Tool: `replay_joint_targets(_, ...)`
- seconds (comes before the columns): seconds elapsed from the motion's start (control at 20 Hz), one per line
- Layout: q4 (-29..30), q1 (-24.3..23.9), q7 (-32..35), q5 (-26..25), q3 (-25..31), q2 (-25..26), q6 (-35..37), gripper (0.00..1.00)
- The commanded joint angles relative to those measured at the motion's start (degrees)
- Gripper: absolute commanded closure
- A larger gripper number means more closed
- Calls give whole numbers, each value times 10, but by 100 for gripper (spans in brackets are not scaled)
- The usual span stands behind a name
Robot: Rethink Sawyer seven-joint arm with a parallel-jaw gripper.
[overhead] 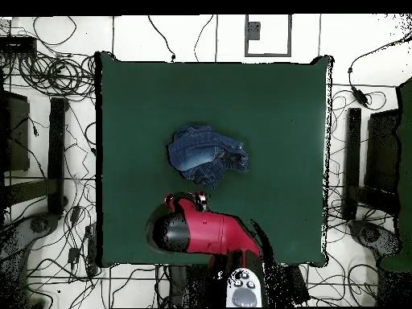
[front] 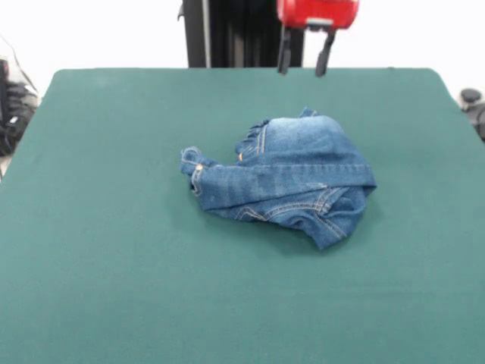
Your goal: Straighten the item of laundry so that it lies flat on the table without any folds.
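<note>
The small blue denim jeans lie crumpled in a folded heap near the middle of the dark green table, a little right of centre in the front view. Orange stitching and a copper rivet show on the folded layers. In the overhead view the jeans sit just above the arm's head. My gripper hangs high at the table's far edge, above and behind the jeans, apart from them. Its two black fingers stand spread and hold nothing. In the overhead view the red arm hides the gripper.
The black pedestal stands behind the table's far edge. Cables and dark equipment lie on the floor round the table on both sides. Green cloth stretches wide on every side of the jeans.
</note>
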Motion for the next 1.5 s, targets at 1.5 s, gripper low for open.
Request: replay_joint_targets(1.5,-71,-70,130,21,55,155,-147,0)
